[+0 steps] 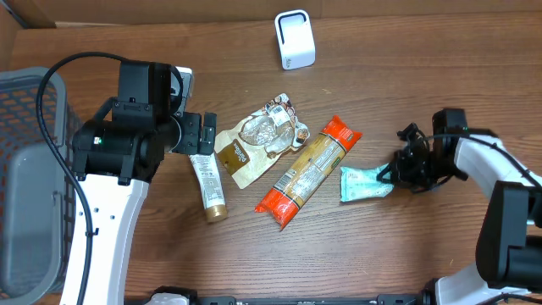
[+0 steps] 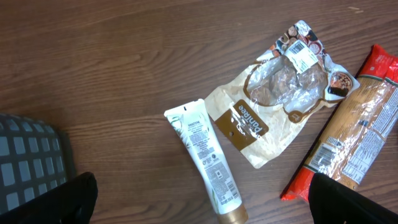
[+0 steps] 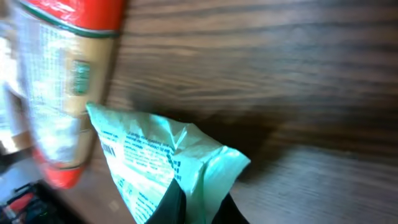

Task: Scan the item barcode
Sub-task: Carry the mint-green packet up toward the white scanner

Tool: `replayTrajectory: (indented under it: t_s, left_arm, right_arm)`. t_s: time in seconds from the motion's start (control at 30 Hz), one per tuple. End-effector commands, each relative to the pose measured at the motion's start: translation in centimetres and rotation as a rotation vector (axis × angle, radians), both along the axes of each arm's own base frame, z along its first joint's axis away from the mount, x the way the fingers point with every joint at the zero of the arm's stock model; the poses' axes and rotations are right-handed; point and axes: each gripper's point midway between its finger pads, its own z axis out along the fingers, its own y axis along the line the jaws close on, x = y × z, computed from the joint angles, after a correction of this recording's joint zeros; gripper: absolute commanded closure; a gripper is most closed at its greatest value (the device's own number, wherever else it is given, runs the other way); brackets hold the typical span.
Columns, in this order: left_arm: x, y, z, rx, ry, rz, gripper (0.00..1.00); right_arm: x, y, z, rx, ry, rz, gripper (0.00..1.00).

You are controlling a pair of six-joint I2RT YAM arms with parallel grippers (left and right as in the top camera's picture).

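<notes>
Right claw (image 1: 393, 175) pinched shut on green pouch (image 1: 362, 183) edge; pouch looks light and floppy ahead of the fingertips, so I'd hold at the seam. Left claw (image 1: 201, 134) spread wide, empty.

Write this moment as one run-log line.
phase: grasp | right jaws: shut on green packet | left jaws: open, above tube | scan: not yet done

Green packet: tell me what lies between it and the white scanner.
The right fingers are shut on the green packet. The upper red end of the pasta pack lies roughly on the straight line to the white scanner; lifted, the packet should clear it. Nothing else intervenes.
</notes>
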Motion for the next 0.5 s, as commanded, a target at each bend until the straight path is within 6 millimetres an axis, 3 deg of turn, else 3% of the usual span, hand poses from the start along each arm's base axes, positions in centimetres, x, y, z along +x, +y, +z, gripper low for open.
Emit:
replayTrajectory:
  t_s: [0.0,0.17,0.3,0.47]
  left_arm:
    - [0.2,0.2,0.1,0.019,-0.003,-0.008,0.00]
    - [0.2,0.2,0.1,0.019,-0.003,-0.008,0.00]
    - [0.2,0.2,0.1,0.020,-0.003,-0.008,0.01]
    - [0.2,0.2,0.1,0.019,-0.003,-0.008,0.01]
  right_arm:
    - [3.3,0.9,4.8,0.088,-0.095,0.003,0.96]
    - [5.1,1.7,10.9,0.160,-0.158,0.009,0.96]
    - [5.8,1.8,13.2,0.163,-0.184,-0.013,0.96]
    - [6.0,2.3,13.9,0.199,-0.181,-0.035,0.96]
